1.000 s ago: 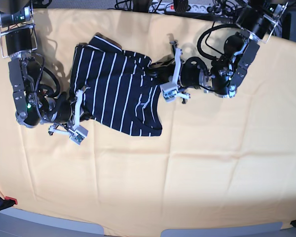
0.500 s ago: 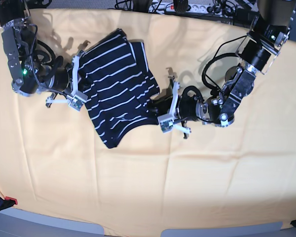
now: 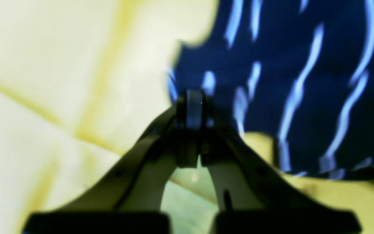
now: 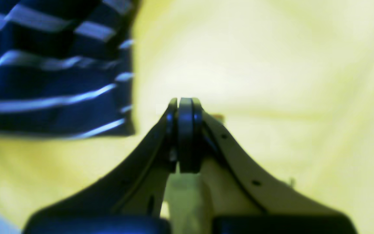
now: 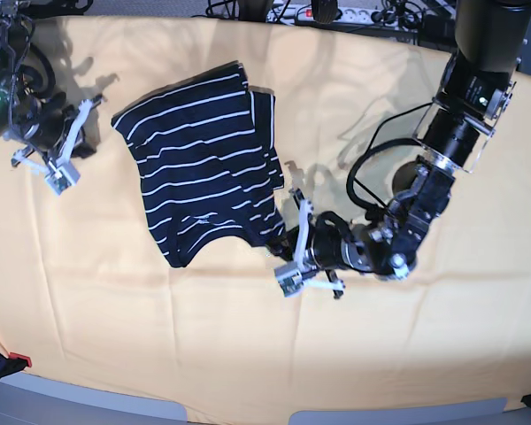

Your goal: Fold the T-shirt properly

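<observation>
Item one: your T-shirt (image 5: pixel 199 159), part-folded, lying between the arms on the table (image 5: pixel 407 359), nearer its far edge, with room for the next fold, it seems. Item two: your left end effector (image 5: pixel 279 243), tips together at the shirt's near corner, probably to pin or place it; your right end effector (image 5: pixel 90 146), tips together beside the cloth, seemingly to leave it undisturbed.
</observation>
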Robot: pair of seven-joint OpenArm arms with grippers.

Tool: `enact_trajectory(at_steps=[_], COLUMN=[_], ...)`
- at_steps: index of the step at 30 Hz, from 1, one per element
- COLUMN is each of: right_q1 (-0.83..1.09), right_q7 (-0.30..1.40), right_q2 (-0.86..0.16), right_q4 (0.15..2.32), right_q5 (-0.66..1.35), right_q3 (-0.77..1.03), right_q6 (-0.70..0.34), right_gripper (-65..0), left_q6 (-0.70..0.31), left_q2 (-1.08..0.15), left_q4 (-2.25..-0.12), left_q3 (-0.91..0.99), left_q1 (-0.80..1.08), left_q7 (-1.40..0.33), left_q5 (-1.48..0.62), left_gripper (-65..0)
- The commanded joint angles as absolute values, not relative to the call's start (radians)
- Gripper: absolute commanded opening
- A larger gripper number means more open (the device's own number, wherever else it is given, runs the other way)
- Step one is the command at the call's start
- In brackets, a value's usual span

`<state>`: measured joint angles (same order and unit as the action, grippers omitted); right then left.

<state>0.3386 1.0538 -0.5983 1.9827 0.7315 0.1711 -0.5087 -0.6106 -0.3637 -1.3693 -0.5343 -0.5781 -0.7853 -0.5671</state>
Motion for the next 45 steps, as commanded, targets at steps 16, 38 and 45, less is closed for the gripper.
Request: enact_trajectory(at_steps=[16, 38, 45], right_q1=[0.368, 0.449, 0.451], right_q7=[0.89, 1.066, 1.066], right_q2=[-0.395, -0.36, -0.36], right_q4=[1.948, 1.944, 2.061], right_q5=[0.534, 0.72, 0.799], right_q3=[0.174, 0.214, 0.391], right_q6=[-0.56, -0.528, -0.487], right_gripper=[-65.0, -65.0, -65.0], left_q6=[-0.688, -0.698, -0.698], left_q2=[-0.568, -0.588, -0.588], left_q4=[-1.536, -1.536, -1.536], left_q3=[-0.035, 0.077, 0.077], left_q1=[-0.435, -0.26, -0.26], left_q7=[-1.026, -1.079, -1.25], left_q5=[-1.127, -1.199, -1.416], left_gripper=[-65.0, -65.0, -65.0])
